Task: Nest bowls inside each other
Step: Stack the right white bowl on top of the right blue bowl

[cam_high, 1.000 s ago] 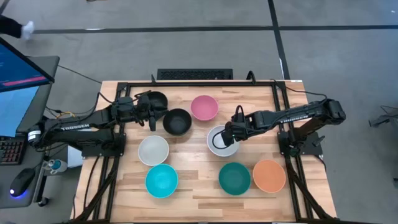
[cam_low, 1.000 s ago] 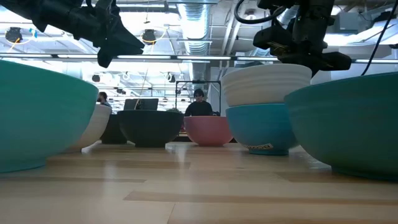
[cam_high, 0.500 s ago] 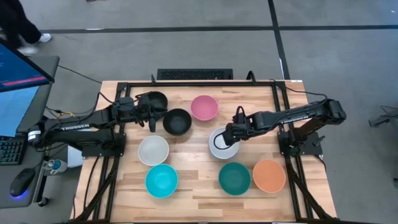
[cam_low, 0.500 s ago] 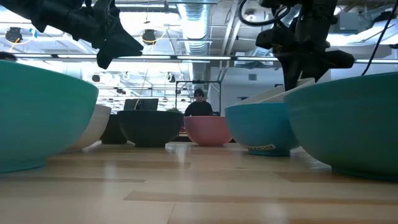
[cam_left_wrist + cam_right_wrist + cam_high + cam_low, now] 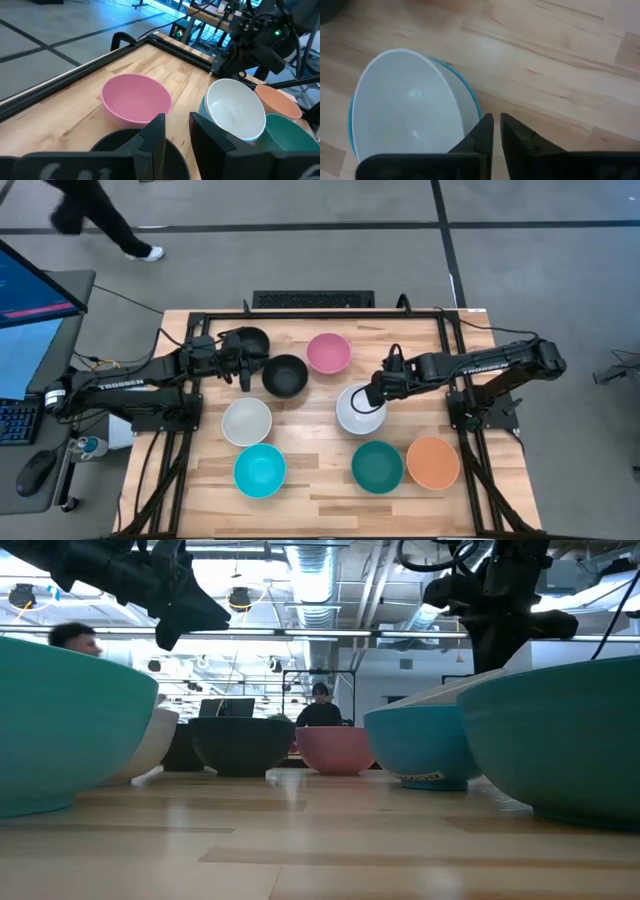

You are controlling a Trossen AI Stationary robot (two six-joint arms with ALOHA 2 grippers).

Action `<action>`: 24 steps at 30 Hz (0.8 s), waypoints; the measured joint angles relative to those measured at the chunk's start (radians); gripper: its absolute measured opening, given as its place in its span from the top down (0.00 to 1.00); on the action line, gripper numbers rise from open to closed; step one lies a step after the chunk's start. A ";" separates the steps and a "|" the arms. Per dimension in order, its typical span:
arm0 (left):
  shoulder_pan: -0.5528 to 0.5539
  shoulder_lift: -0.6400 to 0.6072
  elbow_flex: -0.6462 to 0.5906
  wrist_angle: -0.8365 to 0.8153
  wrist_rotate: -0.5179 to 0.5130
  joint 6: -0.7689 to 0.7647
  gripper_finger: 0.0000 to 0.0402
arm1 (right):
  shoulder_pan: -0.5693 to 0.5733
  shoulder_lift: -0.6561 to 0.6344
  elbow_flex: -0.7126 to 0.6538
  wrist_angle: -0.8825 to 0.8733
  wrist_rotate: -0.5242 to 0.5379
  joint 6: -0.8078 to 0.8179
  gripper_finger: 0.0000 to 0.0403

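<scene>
While tilted in the cyan bowl (image 5: 347, 420), white bowl (image 5: 360, 409) rim beside right pincer (image 5: 376, 392), left pincer (image 5: 243, 367) hovers near black bowl (image 5: 249, 341).

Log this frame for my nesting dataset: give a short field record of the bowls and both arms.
nested pair: white round plastic bowl sitting tilted inside a cyan round plastic bowl
right gripper: at the white bowl's rim, fingers nearly shut
left gripper: raised beside the black round plastic bowl, holding nothing
loose bowls: two black, pink, white, cyan, teal-green, orange
</scene>
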 joint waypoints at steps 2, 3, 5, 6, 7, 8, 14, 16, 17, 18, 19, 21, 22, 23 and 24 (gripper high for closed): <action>0.000 0.000 0.000 0.000 -0.002 0.000 0.81 | 0.005 0.000 0.000 0.008 0.001 0.000 0.86; 0.000 0.000 0.000 0.000 -0.003 0.000 0.81 | 0.005 0.000 0.000 0.013 0.000 -0.005 0.86; 0.000 0.000 0.000 0.000 -0.005 0.000 0.81 | 0.002 0.000 0.000 0.029 -0.011 -0.025 0.84; 0.000 0.000 0.000 0.000 -0.006 0.000 0.81 | 0.002 0.000 0.000 0.038 -0.023 -0.033 0.83; 0.000 0.000 0.000 0.000 -0.006 0.000 0.81 | 0.002 0.000 0.000 0.047 -0.033 -0.047 0.82; 0.000 0.000 0.000 0.000 -0.007 0.000 0.81 | 0.003 0.000 0.000 0.061 -0.035 -0.053 0.82; 0.000 0.000 0.000 0.000 -0.012 0.000 0.81 | 0.005 0.000 0.000 0.094 -0.047 -0.053 0.85; 0.000 0.000 0.000 0.000 -0.012 0.000 0.81 | 0.006 0.000 -0.003 0.092 -0.057 -0.057 0.86; 0.000 0.000 0.000 -0.001 -0.012 0.000 0.81 | 0.008 0.000 -0.007 0.097 -0.058 -0.059 0.86; 0.000 0.000 0.000 -0.001 -0.012 0.000 0.81 | 0.010 0.000 -0.011 0.096 -0.058 -0.055 0.87; 0.000 0.000 0.000 -0.001 -0.012 0.000 0.81 | 0.011 0.001 -0.013 0.093 -0.058 -0.049 0.87; 0.000 0.000 0.000 -0.001 -0.012 0.000 0.81 | 0.013 0.001 -0.013 0.097 -0.058 -0.045 0.86; 0.000 0.000 0.000 -0.001 -0.012 0.000 0.81 | 0.016 0.001 -0.013 0.097 -0.058 -0.045 0.85; 0.000 0.000 0.000 -0.002 -0.012 0.000 0.81 | 0.018 0.001 -0.013 0.097 -0.058 -0.045 0.84; 0.000 0.000 0.000 -0.002 -0.012 0.000 0.81 | 0.018 0.001 -0.013 0.098 -0.058 -0.045 0.84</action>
